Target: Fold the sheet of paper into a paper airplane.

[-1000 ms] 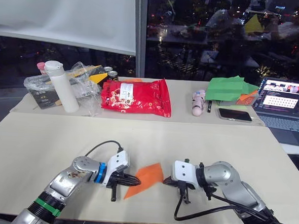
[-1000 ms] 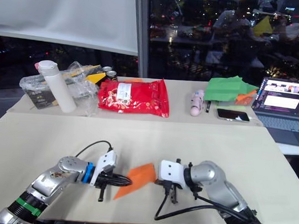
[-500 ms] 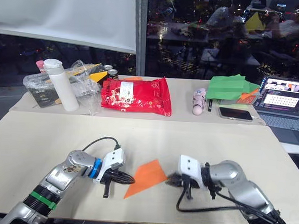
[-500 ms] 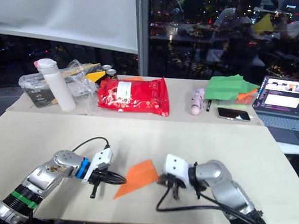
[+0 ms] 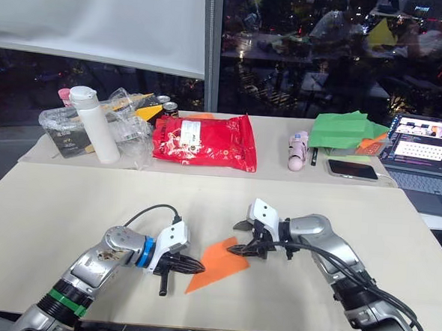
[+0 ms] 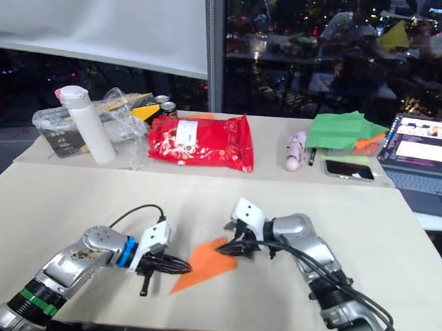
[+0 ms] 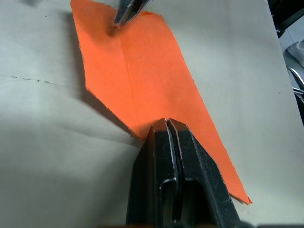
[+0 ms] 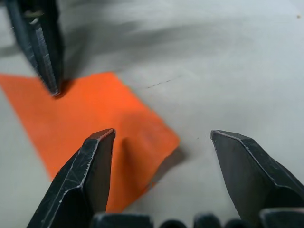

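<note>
Our left gripper (image 7: 167, 124), fingers pressed together, pins the long edge of the orange paper airplane (image 5: 219, 264) flat on the near table (image 5: 69, 201). Our right gripper (image 5: 240, 246) hangs spread wide and empty at the airplane's broad end, one finger (image 8: 97, 161) over the paper.

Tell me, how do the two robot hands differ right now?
The left gripper is shut, its tips together on the edge of the paper airplane; the right gripper is open, fingers spread wide. The left meets the paper's side edge, the right its broad end. Both have two black fingers and sit low over the table.
</note>
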Robot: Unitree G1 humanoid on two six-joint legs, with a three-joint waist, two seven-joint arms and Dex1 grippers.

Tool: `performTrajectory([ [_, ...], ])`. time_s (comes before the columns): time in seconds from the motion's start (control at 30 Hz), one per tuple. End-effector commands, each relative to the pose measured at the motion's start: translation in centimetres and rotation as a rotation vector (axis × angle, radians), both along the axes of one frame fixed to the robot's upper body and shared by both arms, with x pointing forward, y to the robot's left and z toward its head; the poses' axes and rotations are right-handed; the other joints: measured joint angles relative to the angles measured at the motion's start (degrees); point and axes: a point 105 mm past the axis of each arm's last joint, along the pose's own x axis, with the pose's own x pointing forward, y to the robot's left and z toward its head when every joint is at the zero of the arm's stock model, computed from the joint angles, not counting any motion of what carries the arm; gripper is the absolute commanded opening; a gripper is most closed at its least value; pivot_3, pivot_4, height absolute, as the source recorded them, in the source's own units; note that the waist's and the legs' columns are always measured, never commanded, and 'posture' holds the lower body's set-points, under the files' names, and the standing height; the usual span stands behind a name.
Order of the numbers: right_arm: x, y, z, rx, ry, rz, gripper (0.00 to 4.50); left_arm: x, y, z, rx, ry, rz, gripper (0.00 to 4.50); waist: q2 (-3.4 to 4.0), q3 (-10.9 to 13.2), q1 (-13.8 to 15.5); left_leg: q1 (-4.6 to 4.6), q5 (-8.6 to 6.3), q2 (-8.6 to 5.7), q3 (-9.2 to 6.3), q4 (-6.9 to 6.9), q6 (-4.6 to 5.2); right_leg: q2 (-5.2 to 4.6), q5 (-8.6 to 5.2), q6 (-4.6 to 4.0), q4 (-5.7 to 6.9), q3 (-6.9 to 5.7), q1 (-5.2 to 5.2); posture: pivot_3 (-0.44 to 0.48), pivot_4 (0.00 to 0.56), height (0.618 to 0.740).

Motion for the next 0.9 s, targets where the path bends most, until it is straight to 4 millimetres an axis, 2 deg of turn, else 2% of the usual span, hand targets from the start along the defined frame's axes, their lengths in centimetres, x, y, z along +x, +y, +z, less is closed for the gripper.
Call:
performTrajectory([
  [0.03, -0.2, 0.6, 0.9, 0.036, 0.027, 0.079, 3.63, -0.4, 0.7, -1.6, 0.064, 0.044, 0.032, 0.00, 0.00, 0.00, 0.05, 0.00, 0.00, 0.00, 0.00, 0.00, 0.00, 0.00, 0.00, 0.00, 0.00, 0.00, 0.00, 0.000, 0.150, 0.712],
  [0.07, -0.4, 0.6, 0.9, 0.030, 0.036, 0.105, 3.63, -0.4, 0.7, -1.6, 0.065, 0.042, 0.035, 0.00, 0.01, 0.00, 0.04, 0.01, 0.00, 0.00, 0.00, 0.00, 0.00, 0.00, 0.00, 0.00, 0.00, 0.00, 0.01, 0.000, 0.150, 0.712],
  [0.1, -0.7, 0.6, 1.0, 0.020, 0.046, 0.137, 3.40, -0.4, 0.8, -1.6, 0.064, 0.040, 0.039, 0.00, 0.02, 0.00, 0.02, 0.01, 0.00, 0.00, 0.00, 0.00, 0.00, 0.00, 0.00, 0.00, 0.00, 0.00, 0.02, 0.000, 0.150, 0.712],
  [0.43, -2.6, 0.2, 1.2, 0.020, 0.039, 0.185, 0.01, -0.1, 1.0, -1.6, 0.053, 0.027, 0.087, 0.00, 0.04, -0.01, -0.07, 0.03, 0.00, 0.01, 0.00, -0.02, 0.00, 0.01, -0.01, 0.01, 0.02, 0.00, 0.01, 0.000, 0.150, 0.712],
  [0.53, -3.3, 0.4, 1.5, 0.062, 0.032, 0.158, 0.01, 0.3, 0.5, -1.2, 0.024, 0.008, 0.106, 0.00, 0.05, -0.02, 0.05, 0.02, 0.00, 0.00, 0.00, 0.00, 0.00, 0.00, -0.01, 0.01, 0.01, 0.00, 0.01, 0.000, 0.150, 0.712],
  [0.63, -3.5, -0.3, 1.3, 0.069, 0.007, 0.085, 0.01, 0.9, 0.1, -0.2, -0.040, -0.001, 0.153, 0.00, 0.04, -0.02, 0.10, 0.00, 0.00, 0.00, -0.01, 0.03, 0.00, 0.01, -0.01, 0.01, 0.03, 0.00, -0.01, 0.000, 0.150, 0.712],
  [0.77, -3.0, -1.7, 0.3, 0.065, -0.027, -0.102, 0.01, 0.4, 1.0, -0.7, -0.028, 0.005, 0.185, 0.00, 0.04, -0.02, 0.09, -0.04, 0.00, 0.00, -0.01, 0.01, 0.00, 0.00, -0.01, 0.02, 0.02, 0.00, -0.06, 0.000, 0.150, 0.712],
  [0.9, -3.1, -2.6, 0.5, 0.084, -0.047, -0.212, 0.01, 0.4, 1.2, -0.6, -0.032, 0.003, 0.195, 0.00, 0.04, -0.01, 0.21, -0.05, 0.00, 0.00, 0.00, 0.01, -0.01, -0.01, -0.01, 0.01, 0.01, 0.01, -0.12, 0.000, 0.150, 0.712],
])
